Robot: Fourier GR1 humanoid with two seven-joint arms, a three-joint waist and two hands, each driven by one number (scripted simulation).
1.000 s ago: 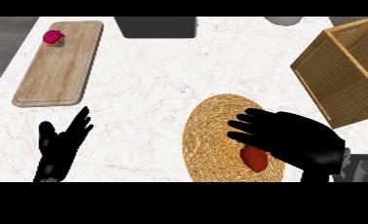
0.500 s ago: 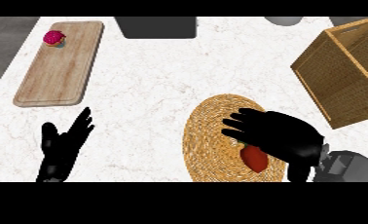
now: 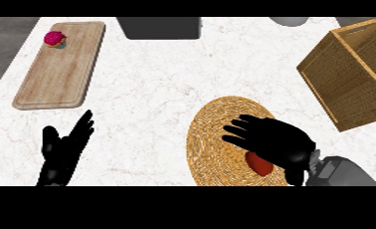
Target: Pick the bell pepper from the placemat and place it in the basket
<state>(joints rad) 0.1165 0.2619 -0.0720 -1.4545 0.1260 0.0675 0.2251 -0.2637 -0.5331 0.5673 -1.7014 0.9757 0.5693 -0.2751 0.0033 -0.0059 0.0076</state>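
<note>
A: Nearest, at about five o'clock, the right robot hand is lying over the bell pepper, fingers spread and bending down across it. The red pepper is sitting on the round woven placemat, partly hidden beneath the palm.

B: Is the hand clamping it?

A: It is partly covering it, but whether the fingers are closing round it cannot be told. The left robot hand is resting at seven o'clock on the tabletop, fingers straight and apart, holding nothing.

B: What is risky from here?

A: The pepper is sitting near the front of the palm rather than under the fingers, so a closing grasp is likely catching only its edge, and it may roll off across the mat. Farther off, the basket is standing at two o'clock, well apart, with its wall facing the hand; a low carry may be knocking against it.

B: Anything beyond?

A: A cutting board at ten o'clock is carrying a small pink item, and a dark box is sitting at twelve.

B: Any writing?

A: None is showing anywhere.
</note>
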